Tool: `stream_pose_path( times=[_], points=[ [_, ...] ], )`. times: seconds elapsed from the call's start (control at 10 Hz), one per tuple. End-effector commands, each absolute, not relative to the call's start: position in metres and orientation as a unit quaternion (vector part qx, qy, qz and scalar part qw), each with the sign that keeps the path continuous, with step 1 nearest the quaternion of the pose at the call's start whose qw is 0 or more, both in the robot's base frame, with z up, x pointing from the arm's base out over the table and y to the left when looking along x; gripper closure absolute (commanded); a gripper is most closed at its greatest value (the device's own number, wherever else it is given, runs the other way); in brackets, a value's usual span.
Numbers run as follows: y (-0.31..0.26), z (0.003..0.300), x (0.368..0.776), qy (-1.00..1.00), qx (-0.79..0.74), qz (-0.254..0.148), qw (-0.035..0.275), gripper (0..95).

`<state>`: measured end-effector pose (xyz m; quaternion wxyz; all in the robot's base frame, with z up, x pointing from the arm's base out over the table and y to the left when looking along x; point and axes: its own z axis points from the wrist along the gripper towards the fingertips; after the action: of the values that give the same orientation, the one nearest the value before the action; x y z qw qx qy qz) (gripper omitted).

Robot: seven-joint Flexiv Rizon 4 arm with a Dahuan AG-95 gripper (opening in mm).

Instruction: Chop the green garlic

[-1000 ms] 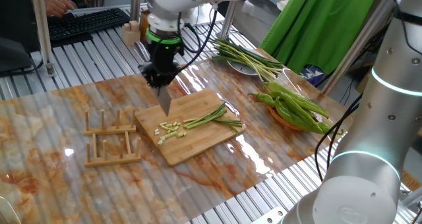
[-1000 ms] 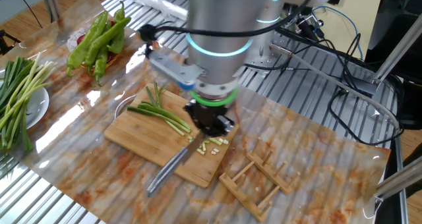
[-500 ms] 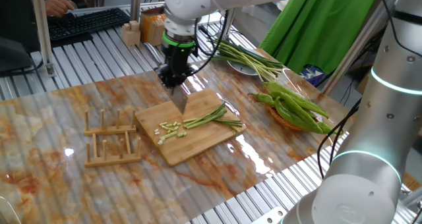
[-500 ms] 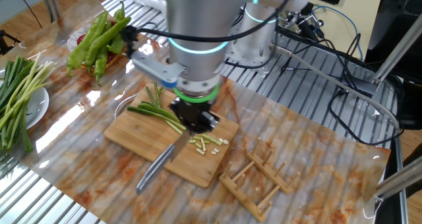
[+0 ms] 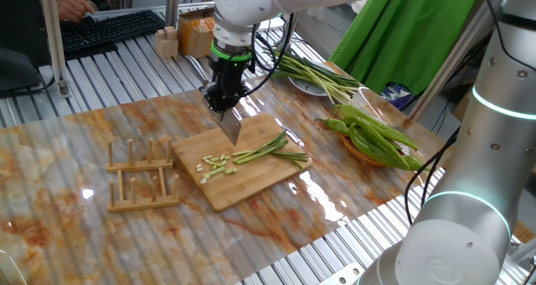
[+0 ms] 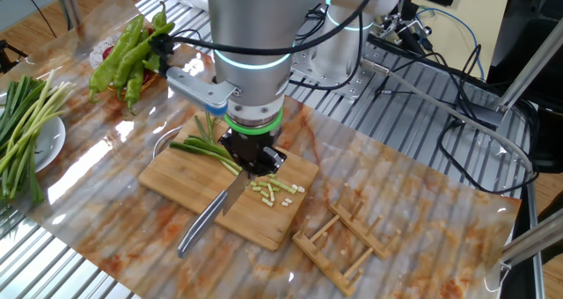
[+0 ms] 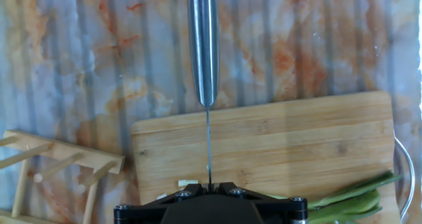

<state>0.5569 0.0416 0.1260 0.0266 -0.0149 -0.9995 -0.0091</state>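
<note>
Under fingers (image 6: 249, 161), knife (image 7: 204, 46) hides green garlic (image 5: 260, 152) cut point.

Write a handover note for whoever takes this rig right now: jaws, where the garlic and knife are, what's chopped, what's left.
Gripper: jaws shut on the knife, pointing down, blade over the cutting board.
Green garlic: stalks lie on the board, with a small pile of cut bits beside their cut ends.
Done: a few short pieces chopped off.
Left: most of the stalk length remains uncut; whether the blade touches the board cannot be told.
</note>
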Motion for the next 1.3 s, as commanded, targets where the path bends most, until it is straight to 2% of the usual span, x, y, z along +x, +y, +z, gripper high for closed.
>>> stream_pose_path(
  times=[0.1,0.3,1.3],
  points=[
    [0.0419,0.1265,0.5555,-0.999,-0.021,-0.008,0.026,95.0],
    [0.0419,0.1265,0.5555,-0.999,-0.029,0.003,0.024,95.0],
    [0.0372,0.1258,0.5502,-0.999,-0.034,-0.007,0.023,95.0]
  ],
)
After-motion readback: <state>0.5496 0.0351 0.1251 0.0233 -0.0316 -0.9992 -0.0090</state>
